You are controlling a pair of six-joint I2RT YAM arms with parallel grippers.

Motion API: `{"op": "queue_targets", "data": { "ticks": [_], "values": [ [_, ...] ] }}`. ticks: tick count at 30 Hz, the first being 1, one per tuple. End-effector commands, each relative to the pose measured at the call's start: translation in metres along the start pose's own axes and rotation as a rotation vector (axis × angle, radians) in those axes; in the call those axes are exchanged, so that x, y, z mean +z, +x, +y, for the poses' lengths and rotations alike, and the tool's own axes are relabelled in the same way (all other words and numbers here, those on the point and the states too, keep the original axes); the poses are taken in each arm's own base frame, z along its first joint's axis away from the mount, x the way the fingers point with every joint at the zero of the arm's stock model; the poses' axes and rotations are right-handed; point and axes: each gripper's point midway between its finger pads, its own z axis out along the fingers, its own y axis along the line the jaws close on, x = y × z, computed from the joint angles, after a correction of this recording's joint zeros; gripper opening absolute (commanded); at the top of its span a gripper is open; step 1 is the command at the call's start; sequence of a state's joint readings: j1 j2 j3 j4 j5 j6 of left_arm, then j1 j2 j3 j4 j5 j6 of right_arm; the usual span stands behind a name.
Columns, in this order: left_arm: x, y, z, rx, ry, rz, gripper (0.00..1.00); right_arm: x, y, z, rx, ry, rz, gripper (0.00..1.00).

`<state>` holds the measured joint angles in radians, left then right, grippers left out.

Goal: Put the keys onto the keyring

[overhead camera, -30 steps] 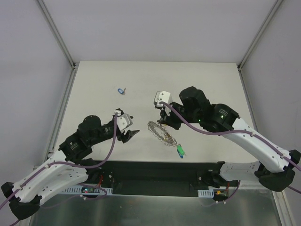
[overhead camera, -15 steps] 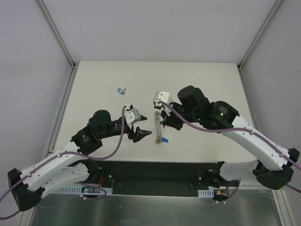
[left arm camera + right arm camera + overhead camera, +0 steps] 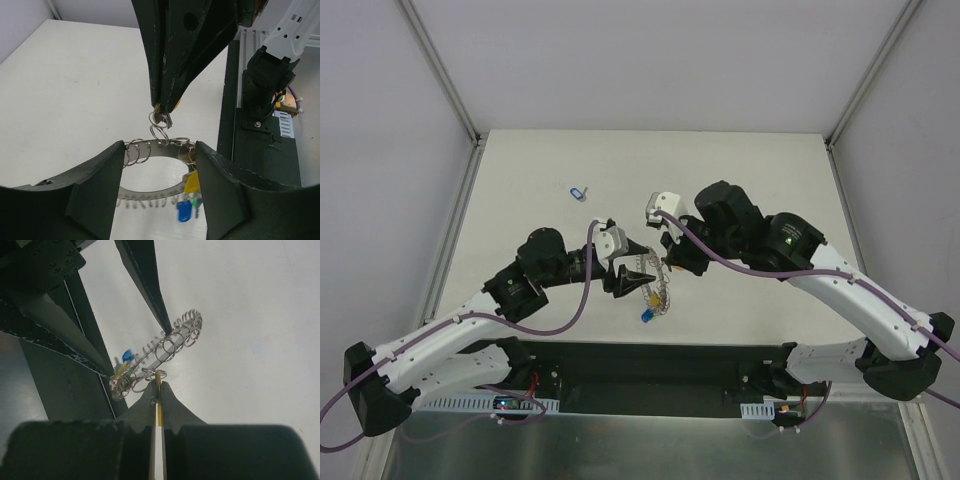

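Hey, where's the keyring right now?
In the left wrist view, the keyring hangs by one of its wire loops from the right gripper, between the open fingers of the left gripper.

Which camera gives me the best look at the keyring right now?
Left wrist: the keyring hangs close, hole and loops plain, pinched by one loop in the right gripper. Right wrist shows it nearly edge-on; top external shows it small.
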<state>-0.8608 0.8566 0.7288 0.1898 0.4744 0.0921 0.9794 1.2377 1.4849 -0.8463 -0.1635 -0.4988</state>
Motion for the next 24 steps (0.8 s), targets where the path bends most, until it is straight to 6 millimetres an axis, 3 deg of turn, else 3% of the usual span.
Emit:
{"op": "queue_targets", "data": {
  "ticks": [1, 13, 24],
  "values": [
    [0.008, -0.032, -0.01, 0.028, 0.056, -0.089, 0.58, -0.016, -0.026, -0.004, 0.022, 0.031, -0.083, 0.01],
    [0.03, -0.02, 0.001, 0.013, -0.008, -0.044, 0.52, -0.015, -0.035, 0.001, 0.033, 0.021, -0.101, 0.01],
    [0.026, -0.017, 0.011, 0.01, -0.08, -0.044, 0.32, -0.018, -0.031, 0.002, 0.022, 0.034, -0.087, 0.02]
  ]
}}
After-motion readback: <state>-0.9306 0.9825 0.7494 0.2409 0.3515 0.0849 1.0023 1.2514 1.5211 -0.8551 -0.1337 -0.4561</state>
